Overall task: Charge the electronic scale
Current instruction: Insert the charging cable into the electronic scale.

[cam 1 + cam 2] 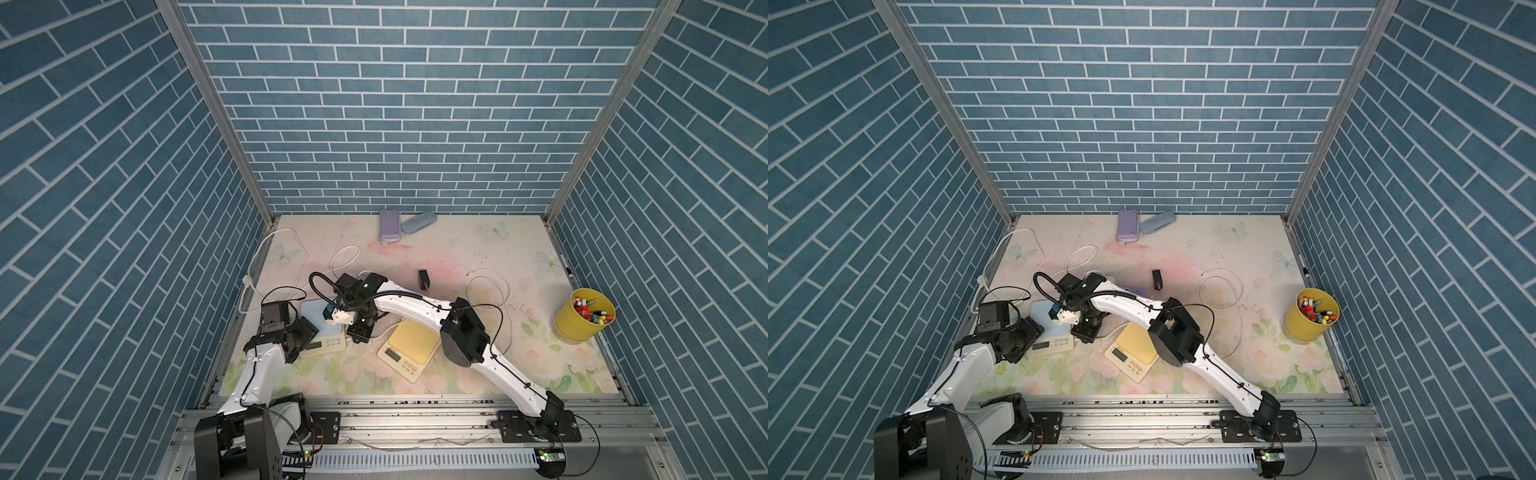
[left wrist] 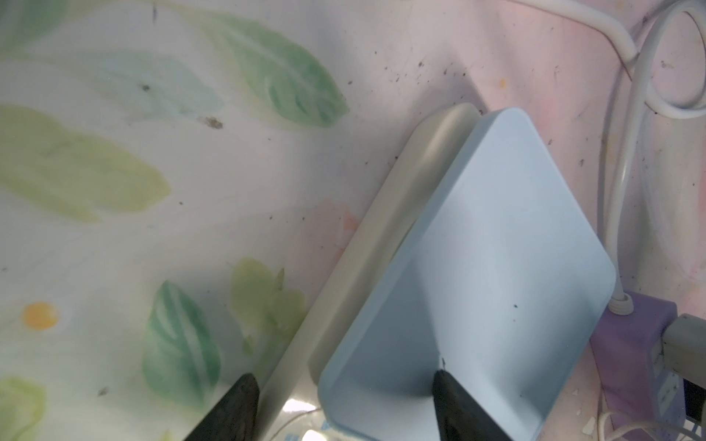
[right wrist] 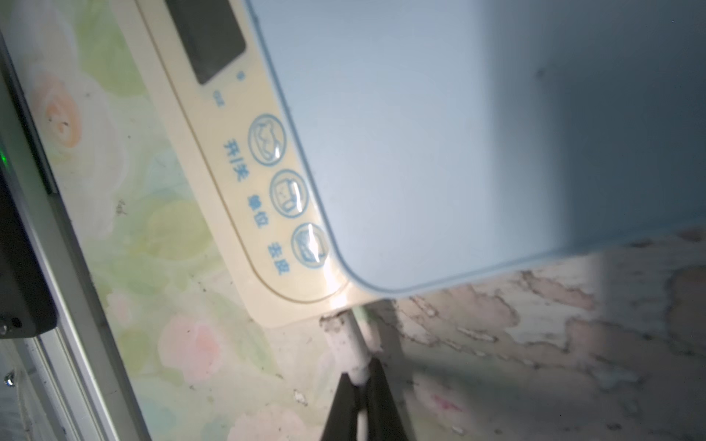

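My right arm (image 1: 507,374) stretches leftward across the mat (image 1: 457,249), wrist dipped beside the blue-topped scale (image 1: 312,316) at the left front. My left arm (image 1: 257,370) bends over it. My left pincer (image 2: 344,404) stands wide astride the scale's edge. My right pincer (image 3: 361,378) pinches the white cable (image 3: 349,336) at the scale's corner.

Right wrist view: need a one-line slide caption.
Right gripper, shut on the white charging cable, holds its plug at the edge of the blue-topped scale, beside the button panel.
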Tool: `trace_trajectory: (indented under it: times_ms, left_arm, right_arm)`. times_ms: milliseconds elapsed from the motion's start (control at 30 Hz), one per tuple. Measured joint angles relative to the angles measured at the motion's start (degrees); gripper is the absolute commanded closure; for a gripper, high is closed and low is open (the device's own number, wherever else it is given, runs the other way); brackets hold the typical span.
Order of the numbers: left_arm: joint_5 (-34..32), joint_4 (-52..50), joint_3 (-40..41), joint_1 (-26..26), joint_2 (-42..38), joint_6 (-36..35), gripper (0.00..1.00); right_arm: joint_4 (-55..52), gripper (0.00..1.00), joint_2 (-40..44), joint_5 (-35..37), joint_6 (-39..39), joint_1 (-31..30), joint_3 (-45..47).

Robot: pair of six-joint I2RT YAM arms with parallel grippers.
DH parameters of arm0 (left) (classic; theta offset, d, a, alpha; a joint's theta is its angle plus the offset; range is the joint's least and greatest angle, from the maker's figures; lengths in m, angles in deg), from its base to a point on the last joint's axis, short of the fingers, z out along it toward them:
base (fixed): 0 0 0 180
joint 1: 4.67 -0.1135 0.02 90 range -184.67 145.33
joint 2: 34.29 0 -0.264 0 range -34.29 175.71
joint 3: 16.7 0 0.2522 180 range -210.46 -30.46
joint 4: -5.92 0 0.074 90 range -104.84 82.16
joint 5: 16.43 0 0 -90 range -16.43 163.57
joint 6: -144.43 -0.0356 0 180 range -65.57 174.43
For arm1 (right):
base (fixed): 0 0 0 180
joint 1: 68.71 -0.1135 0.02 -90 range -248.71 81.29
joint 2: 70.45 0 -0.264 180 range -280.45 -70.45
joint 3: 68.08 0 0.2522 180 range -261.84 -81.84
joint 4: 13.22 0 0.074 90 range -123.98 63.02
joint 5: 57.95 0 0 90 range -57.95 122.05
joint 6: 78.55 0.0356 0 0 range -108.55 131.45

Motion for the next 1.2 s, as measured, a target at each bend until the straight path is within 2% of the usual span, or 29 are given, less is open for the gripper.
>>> trace_trajectory:
  times_ms: [500,633,767,833,900,1033,1200]
  left_arm:
    - [-1.57,6.49,-2.97,0.02,7.21,-0.87,0.29]
    - [-2.56,4.55,-4.39,0.04,7.8,-1.38,0.21]
    - [-3.39,-2.23,-8.79,-0.61,8.63,-3.56,0.13]
    - [-2.6,-5.18,-11.8,-0.76,8.63,-4.63,0.11]
    - [-2.78,-6.88,-15.06,-0.83,8.74,-5.95,0.09]
    - [-2.75,-7.56,-19.69,-1.51,9.86,-7.58,0.08]
    - [-2.27,-8.7,-20.74,-1.51,9.97,-9.2,0.11]
  right_arm:
    - [-2.12,1.0,-6.19,-1.25,-0.39,1.97,-11.47]
    - [-0.79,1.0,-6.56,-1.64,-0.39,2.32,-12.02]
    - [4.9,0.76,-5.49,-1.01,-1.31,2.1,-9.33]
    - [11.58,0.64,-1.79,-0.48,-1.79,1.33,-1.75]
    - [15.45,0.57,2.86,0.96,-1.53,0.15,5.97]
    - [18.78,0.53,10.32,3.28,-1.84,-0.55,12.31]
    - [23.04,0.53,19.67,5.22,-1.51,-0.52,17.51]
